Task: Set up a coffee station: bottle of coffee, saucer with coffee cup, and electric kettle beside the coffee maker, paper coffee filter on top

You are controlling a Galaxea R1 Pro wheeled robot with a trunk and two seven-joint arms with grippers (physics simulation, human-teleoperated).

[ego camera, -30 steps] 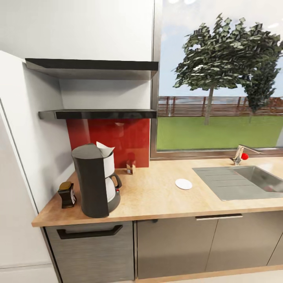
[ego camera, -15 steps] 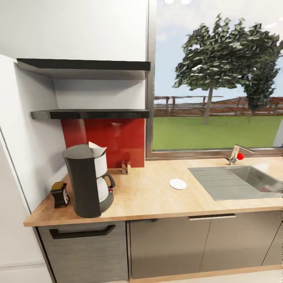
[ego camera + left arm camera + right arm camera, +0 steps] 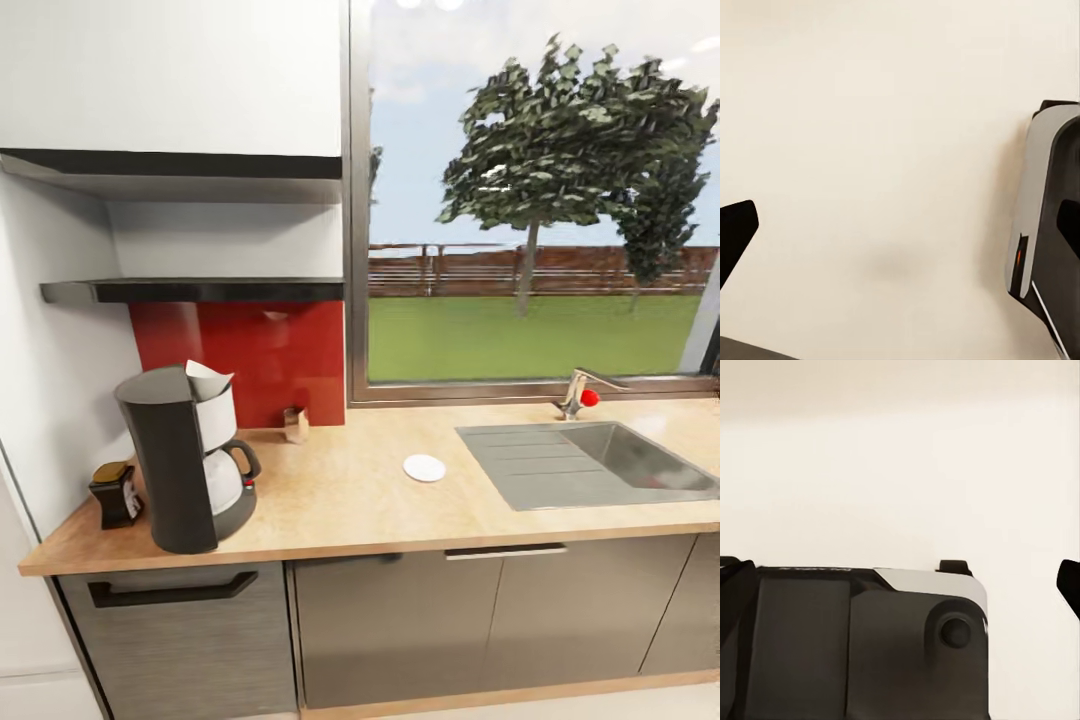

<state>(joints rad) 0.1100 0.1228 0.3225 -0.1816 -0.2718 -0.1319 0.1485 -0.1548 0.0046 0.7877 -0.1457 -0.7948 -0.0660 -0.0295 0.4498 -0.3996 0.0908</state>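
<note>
The black-and-white coffee maker [image 3: 185, 462] stands at the left end of the kitchen countertop [image 3: 350, 505]. A white paper coffee filter [image 3: 207, 380] sits on top of it. The dark bottle of coffee [image 3: 115, 493] stands on the counter just left of the machine. The white saucer [image 3: 424, 467] lies bare mid-counter, well right of the machine. The thin kitchen shelf [image 3: 190, 290] above is bare. My left gripper [image 3: 900, 229] and right gripper [image 3: 900, 581] hang open over pale floor, with dark fingertips [image 3: 1069, 587] at the picture edges. The coffee cup and the electric kettle are out of view.
A steel sink [image 3: 610, 460] with a red-knobbed faucet [image 3: 578, 392] fills the counter's right part. A small glass object [image 3: 294, 424] stands by the red backsplash. A thicker dark board [image 3: 170, 165] hangs above the shelf. My own base [image 3: 855, 645] shows below the right gripper.
The whole head picture has shifted left, so the camera has moved right. Nothing on the counter has moved.
</note>
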